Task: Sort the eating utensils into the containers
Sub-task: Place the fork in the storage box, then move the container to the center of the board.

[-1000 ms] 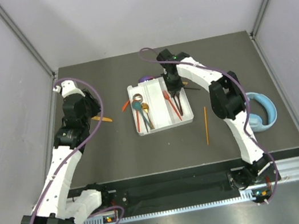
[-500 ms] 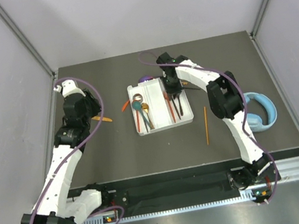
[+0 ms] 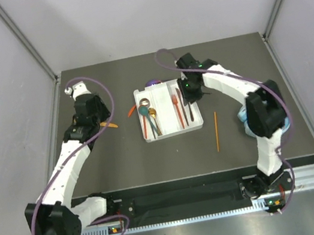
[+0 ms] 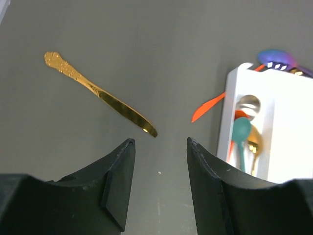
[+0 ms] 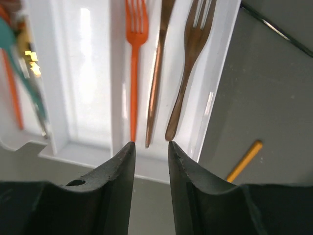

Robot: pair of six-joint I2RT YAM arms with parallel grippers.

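Observation:
The white divided tray sits at the table's middle. Its left compartment holds teal, gold and orange spoons. Its right compartment holds an orange fork, a copper knife and a bronze fork. My right gripper is open and empty above the far end of that compartment. My left gripper is open and empty, just short of a gold knife lying on the table. An orange utensil lies beside the tray's left wall.
A purple spoon lies behind the tray. A black utensil lies right of the tray, and an orange stick lies nearer. The light-blue headphones are partly hidden under my right arm. Walls close in left and right.
My right arm's elbow has swung right, over the headphones, while its gripper stays over the tray's right compartment. My left arm has lowered its gripper a little near the gold knife.

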